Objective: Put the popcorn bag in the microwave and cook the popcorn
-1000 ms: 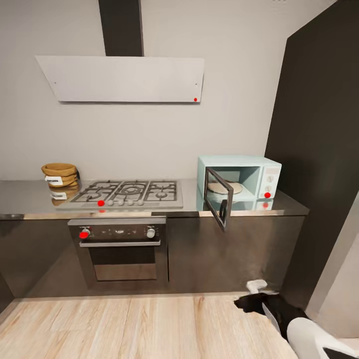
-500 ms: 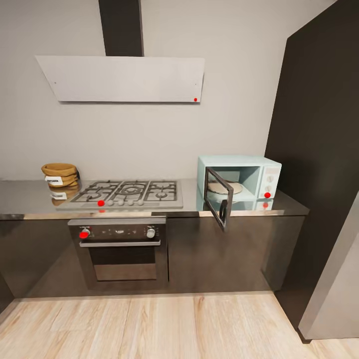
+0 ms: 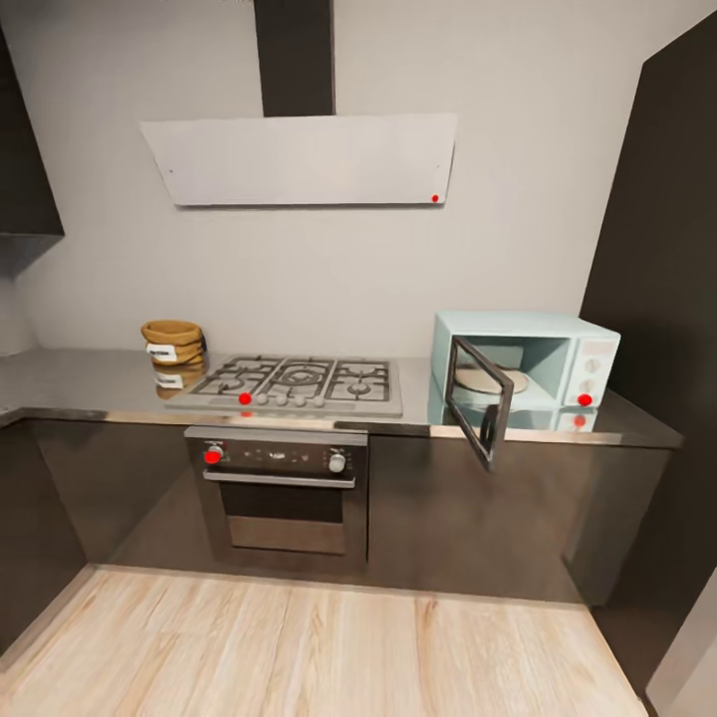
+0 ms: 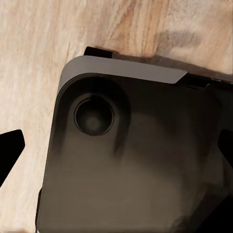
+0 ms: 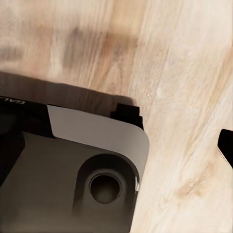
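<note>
At left of my head view the popcorn bag sits on the countertop; at right, the microwave stands with its door open. Whether my grippers are open, I cannot tell. Driving closer, I could clip that projecting door.

My head view shows the countertop running along the wall. On it, from my left: the popcorn bag near the wall, the hob beside it, then the microwave, door swung open over the counter's front edge.
</note>
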`<state>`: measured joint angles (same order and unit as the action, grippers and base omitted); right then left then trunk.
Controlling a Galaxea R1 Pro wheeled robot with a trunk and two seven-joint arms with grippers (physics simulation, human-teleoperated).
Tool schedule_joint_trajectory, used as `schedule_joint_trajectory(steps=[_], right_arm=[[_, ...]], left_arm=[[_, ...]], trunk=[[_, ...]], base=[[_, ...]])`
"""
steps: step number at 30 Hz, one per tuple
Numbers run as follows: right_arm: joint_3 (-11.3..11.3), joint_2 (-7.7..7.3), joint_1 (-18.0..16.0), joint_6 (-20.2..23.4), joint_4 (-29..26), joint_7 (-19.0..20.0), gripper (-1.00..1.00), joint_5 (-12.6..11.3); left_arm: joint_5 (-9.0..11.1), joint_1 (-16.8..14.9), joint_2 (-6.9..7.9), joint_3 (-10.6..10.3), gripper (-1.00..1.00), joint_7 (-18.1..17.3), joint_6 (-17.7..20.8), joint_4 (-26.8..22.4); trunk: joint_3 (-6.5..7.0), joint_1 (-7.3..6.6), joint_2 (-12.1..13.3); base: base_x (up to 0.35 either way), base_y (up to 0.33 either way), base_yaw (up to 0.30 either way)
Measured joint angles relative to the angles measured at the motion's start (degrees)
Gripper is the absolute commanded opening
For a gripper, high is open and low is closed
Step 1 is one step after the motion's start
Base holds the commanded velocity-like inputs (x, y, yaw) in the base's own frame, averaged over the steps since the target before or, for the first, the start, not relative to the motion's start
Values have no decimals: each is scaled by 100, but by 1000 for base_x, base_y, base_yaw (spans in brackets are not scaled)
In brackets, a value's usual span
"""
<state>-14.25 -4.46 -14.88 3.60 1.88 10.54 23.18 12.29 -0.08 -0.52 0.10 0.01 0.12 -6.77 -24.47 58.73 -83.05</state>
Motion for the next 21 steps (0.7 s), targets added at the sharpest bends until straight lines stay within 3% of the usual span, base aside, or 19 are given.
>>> schedule_joint_trajectory(steps=[21], right_arm=[[-2,18,0,-13,0,-247,100,-2]], left_arm=[[-5,0,0,7,100,7,-4,14]], trunk=[[0,0,0]], base=[[0,0,300]])
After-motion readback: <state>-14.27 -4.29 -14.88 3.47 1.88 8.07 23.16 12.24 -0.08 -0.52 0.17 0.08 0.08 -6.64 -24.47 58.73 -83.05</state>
